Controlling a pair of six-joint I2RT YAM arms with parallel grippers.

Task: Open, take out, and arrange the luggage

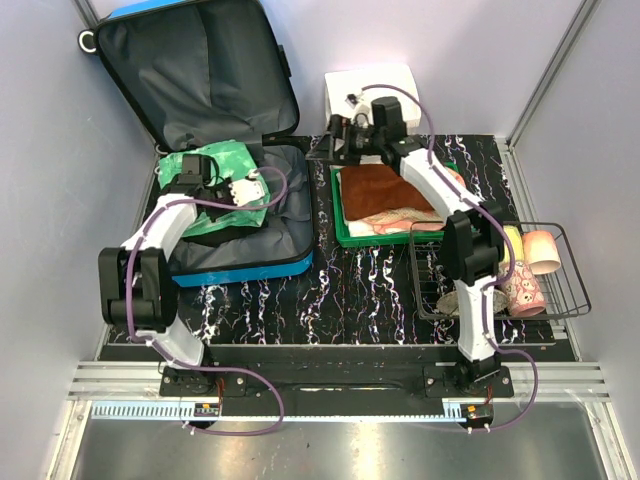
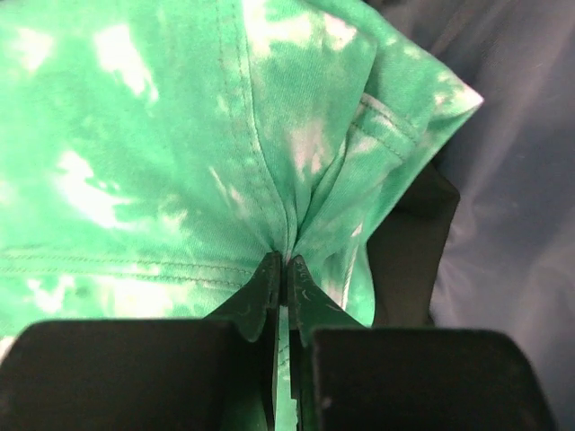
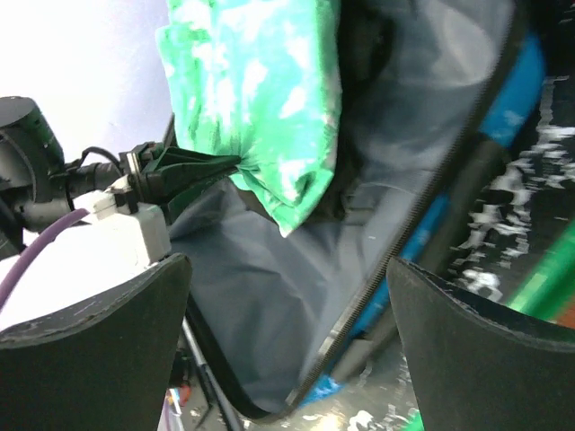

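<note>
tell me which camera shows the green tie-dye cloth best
Left wrist: the green tie-dye cloth fills the frame, pinched by the shut left gripper. Top external shows it small, inside the open luggage; right wrist shows one folded end.

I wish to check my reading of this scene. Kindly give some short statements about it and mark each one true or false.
1. The suitcase lies open. True.
2. The left end effector is shut on the green garment. True.
3. The right end effector is shut on the garment. False: it is open and holds nothing.
4. The tray has nothing in it. False: folded cloths lie in it, with a brown cloth on top.
5. The wire basket stands on the robot's right side of the table. True.
</note>
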